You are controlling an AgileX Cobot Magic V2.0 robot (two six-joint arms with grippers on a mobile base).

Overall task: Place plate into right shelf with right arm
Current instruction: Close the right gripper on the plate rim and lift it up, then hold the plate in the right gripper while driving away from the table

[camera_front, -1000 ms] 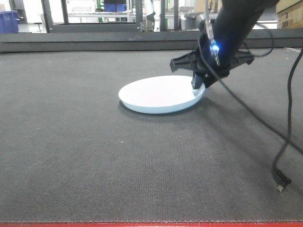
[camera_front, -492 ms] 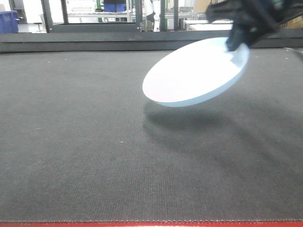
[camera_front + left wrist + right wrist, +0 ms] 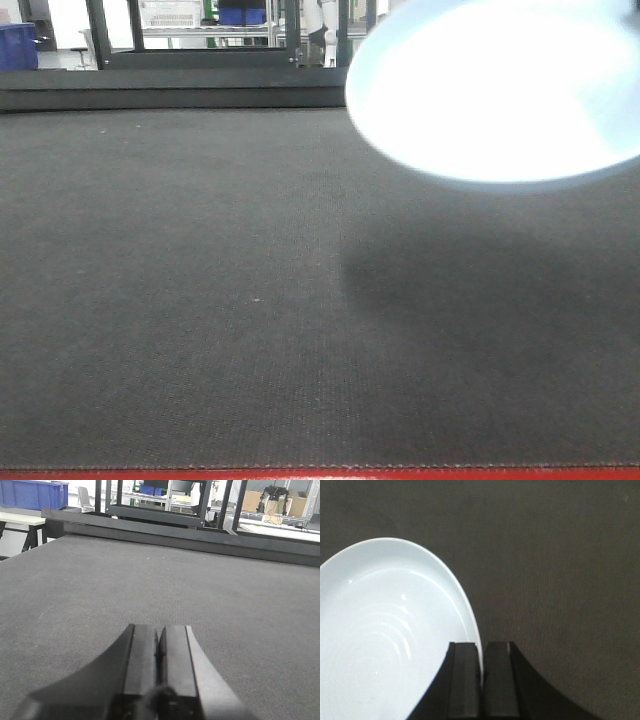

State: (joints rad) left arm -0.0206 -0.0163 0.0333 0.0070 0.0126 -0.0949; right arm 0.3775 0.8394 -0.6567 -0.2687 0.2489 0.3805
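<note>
The white plate (image 3: 500, 90) hangs in the air at the top right of the front view, close to the camera and blurred, its shadow on the mat below. In the right wrist view my right gripper (image 3: 481, 652) is shut on the rim of the plate (image 3: 385, 640), with the rim pinched between the two black fingers. The right gripper itself does not show in the front view. My left gripper (image 3: 160, 635) is shut and empty, low over the dark mat. The right shelf is out of view.
The dark grey mat (image 3: 200, 300) covers the table, with a red front edge (image 3: 300, 474). A dark raised rail (image 3: 170, 98) runs along the back. Behind it stand a dark metal frame (image 3: 155, 505) and a blue bin (image 3: 32, 494).
The plate has been lifted off the mat by my right gripper and has risen up and to the right, closer to the camera. The right arm has left the front view.
</note>
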